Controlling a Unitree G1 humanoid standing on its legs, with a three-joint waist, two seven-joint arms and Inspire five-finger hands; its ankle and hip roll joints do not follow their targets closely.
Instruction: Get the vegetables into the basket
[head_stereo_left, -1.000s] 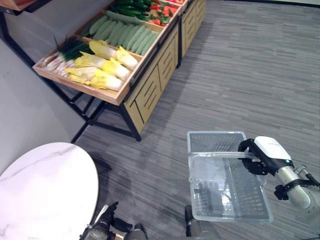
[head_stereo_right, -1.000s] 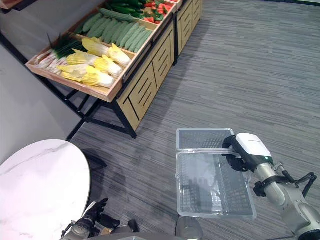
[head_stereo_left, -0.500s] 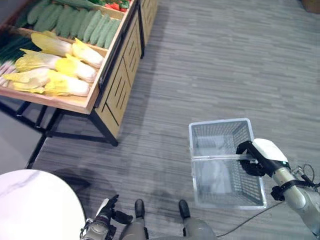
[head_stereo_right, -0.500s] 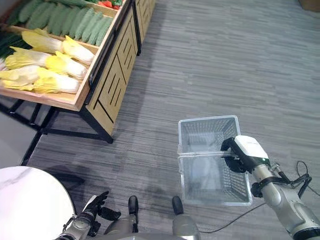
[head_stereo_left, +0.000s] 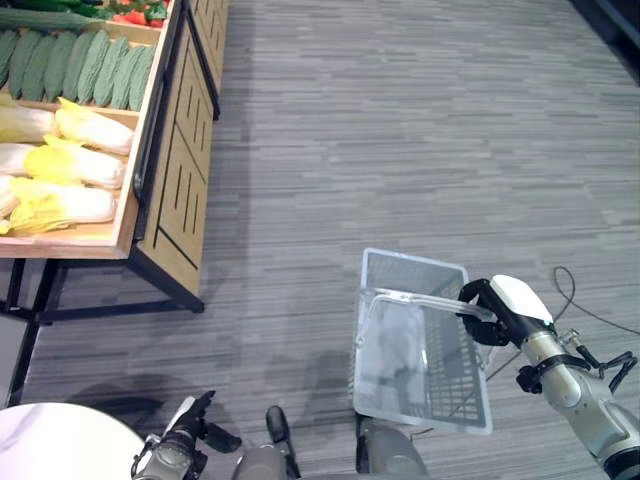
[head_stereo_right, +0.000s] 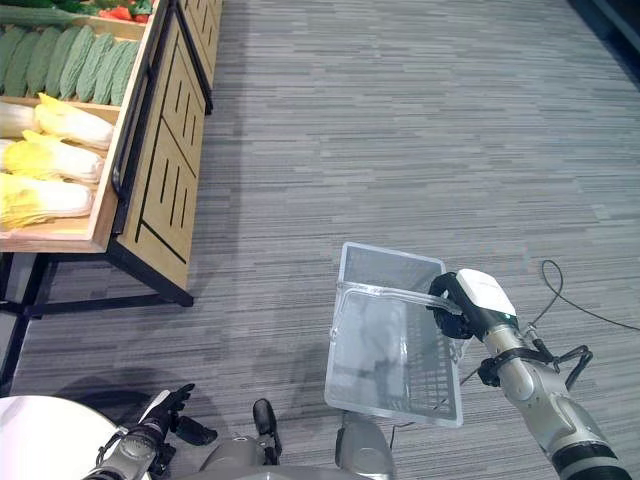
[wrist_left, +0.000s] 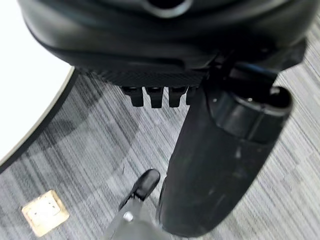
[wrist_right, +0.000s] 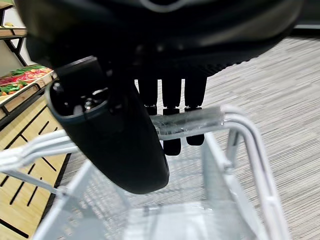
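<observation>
Wooden produce stand (head_stereo_left: 170, 170) along the left edge of the grey floor (head_stereo_left: 400, 120), holding pale-yellow cabbages (head_stereo_left: 60, 165) in its near tray and ridged green gourds (head_stereo_left: 85, 70) in the tray beyond; red and green produce at its far corner. Clear plastic basket (head_stereo_left: 420, 350) hanging well apart from the stand, out over the floor, empty. Right hand (head_stereo_left: 500, 310) clenched round the basket's handle (wrist_right: 192, 119), fingers hooked over the bar, thumb below. Left hand (head_stereo_left: 180, 455) low near the edge of a white round counter (head_stereo_left: 50, 455), fingers loosely spread, grasping nothing.

Probably light and stiff, that basket, apt to swing from one bar; best held at mid-handle, though now held near the right end. Cabbages likely bulky, leafy and bruisable: best wrapped round the firm middle. Gourds firmer, bumpy, easier to pinch across the body.

Against a second ago: whole view swung, stand now further left with leeks gone past the frame edge, less of the counter in sight, basket tilted differently, same grasp on the handle.
</observation>
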